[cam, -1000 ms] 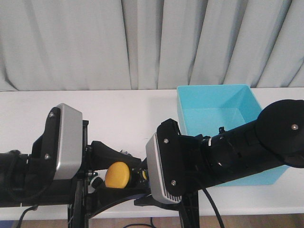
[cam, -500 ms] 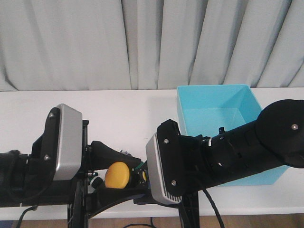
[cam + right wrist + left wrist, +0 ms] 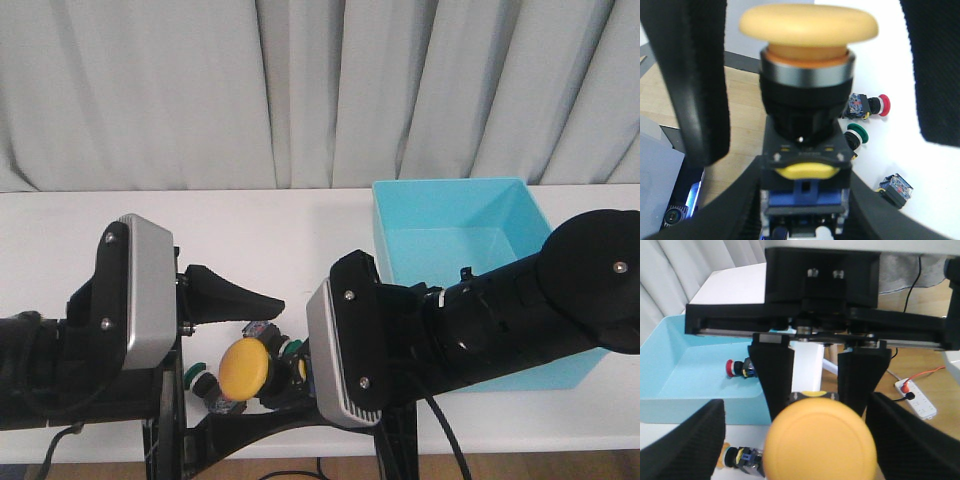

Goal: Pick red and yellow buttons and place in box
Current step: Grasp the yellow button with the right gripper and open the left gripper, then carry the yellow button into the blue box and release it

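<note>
Yellow button (image 3: 246,366) held above the table's (image 3: 260,230) near edge, body clamped by right gripper (image 3: 802,220), cap between wide-spread fingers of left gripper (image 3: 800,440), untouched. Red button (image 3: 731,368) lying inside blue box (image 3: 455,235) at far right. Both arms stretched low, meeting tip to tip.

A yellow button (image 3: 246,367), round mushroom cap on a black blocky body with a yellow and blue base, was held above the near table edge. A red button (image 3: 871,106) lay on its side on the white table. Another red button (image 3: 737,368) lay on its side inside the turquoise box (image 3: 455,214).
</note>
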Robot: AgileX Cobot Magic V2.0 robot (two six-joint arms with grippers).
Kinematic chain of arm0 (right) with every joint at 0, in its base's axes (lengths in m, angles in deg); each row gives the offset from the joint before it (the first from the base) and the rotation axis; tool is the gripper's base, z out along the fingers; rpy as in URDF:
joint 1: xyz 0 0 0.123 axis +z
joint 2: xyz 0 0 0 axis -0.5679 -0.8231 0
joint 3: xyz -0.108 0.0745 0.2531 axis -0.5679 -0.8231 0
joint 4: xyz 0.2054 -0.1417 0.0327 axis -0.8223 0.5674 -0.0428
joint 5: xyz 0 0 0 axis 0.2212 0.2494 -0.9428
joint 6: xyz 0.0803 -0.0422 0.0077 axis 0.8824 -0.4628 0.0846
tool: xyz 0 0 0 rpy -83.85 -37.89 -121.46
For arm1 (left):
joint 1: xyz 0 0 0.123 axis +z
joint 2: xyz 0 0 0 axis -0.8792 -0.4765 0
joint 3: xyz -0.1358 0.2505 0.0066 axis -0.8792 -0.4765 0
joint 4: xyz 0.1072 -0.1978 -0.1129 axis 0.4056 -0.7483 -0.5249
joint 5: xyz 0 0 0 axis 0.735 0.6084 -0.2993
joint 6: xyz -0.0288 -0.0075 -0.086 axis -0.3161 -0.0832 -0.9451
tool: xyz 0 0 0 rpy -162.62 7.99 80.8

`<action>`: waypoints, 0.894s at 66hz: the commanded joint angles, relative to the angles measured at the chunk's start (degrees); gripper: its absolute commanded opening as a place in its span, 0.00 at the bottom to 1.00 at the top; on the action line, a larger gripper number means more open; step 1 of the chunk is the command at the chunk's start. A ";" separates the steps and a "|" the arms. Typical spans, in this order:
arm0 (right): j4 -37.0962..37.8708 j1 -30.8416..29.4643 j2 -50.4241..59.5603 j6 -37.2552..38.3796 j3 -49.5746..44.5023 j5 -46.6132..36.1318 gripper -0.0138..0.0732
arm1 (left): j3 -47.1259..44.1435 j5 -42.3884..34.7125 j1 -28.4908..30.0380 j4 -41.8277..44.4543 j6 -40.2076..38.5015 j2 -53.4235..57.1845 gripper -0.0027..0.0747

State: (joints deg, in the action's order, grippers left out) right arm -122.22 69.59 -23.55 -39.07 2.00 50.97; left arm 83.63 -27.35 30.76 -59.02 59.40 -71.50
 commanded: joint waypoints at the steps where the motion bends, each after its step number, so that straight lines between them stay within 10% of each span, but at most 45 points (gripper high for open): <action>1: -0.21 -0.04 1.07 2.40 1.65 -2.85 0.32 | 1.37 -1.21 -0.36 -1.87 -0.36 1.29 0.77; 14: 15.39 -1.44 -1.72 21.12 1.65 -8.05 0.32 | 1.37 -5.41 -0.36 1.65 -3.22 1.08 0.77; 34: 36.28 -18.00 -10.80 81.07 8.00 -11.36 0.34 | 1.37 -6.01 -0.36 1.76 -3.78 -3.33 0.77; 59: 41.24 -25.76 -30.15 86.58 27.63 2.81 0.36 | 1.37 -6.70 -0.36 1.66 -3.78 -5.60 0.77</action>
State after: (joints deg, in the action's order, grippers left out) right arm -81.64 44.18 -52.31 47.07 24.14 53.15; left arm 83.63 -33.93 30.76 -54.87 56.30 -78.09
